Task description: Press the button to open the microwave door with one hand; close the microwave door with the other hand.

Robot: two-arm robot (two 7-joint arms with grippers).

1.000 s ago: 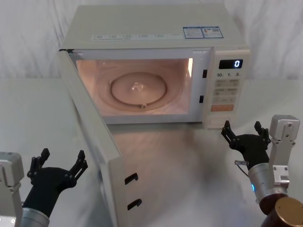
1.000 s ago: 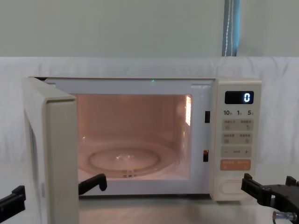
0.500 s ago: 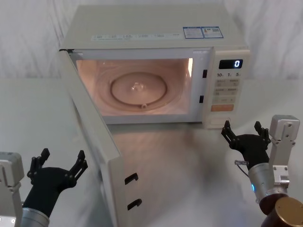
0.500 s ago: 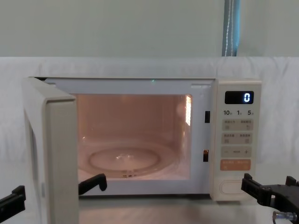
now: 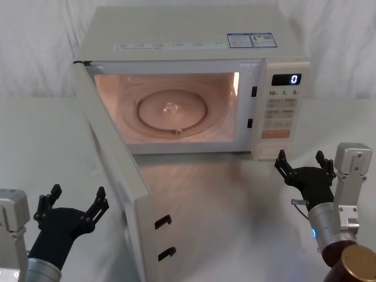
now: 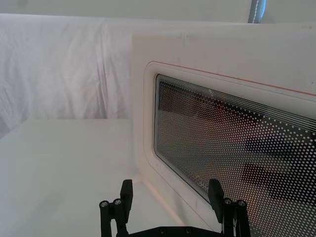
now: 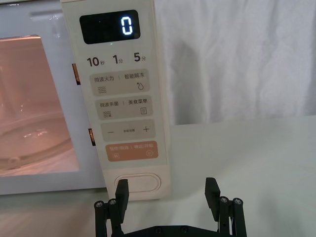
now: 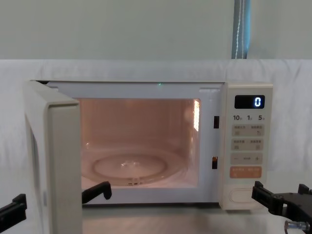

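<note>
Left gripper (image 5: pixel 70 202) spread wide beside the outer face of the microwave door (image 5: pixel 117 170), swung fully out, apparently poised to push it shut. Rightward, right gripper (image 5: pixel 305 166) likewise splayed, just before the button (image 7: pixel 138 183), touching nothing.

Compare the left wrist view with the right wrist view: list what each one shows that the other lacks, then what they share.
Left wrist view alone: the outer face of the swung-open microwave door, its dotted dark window close ahead of the open left tool.

Right wrist view alone: the control panel with the display reading 0, the orange key, the button just beyond the open right tool, and the lit cavity.

Both: a white cloth backdrop and a pale tabletop, with that arm's own tool touching nothing.
</note>
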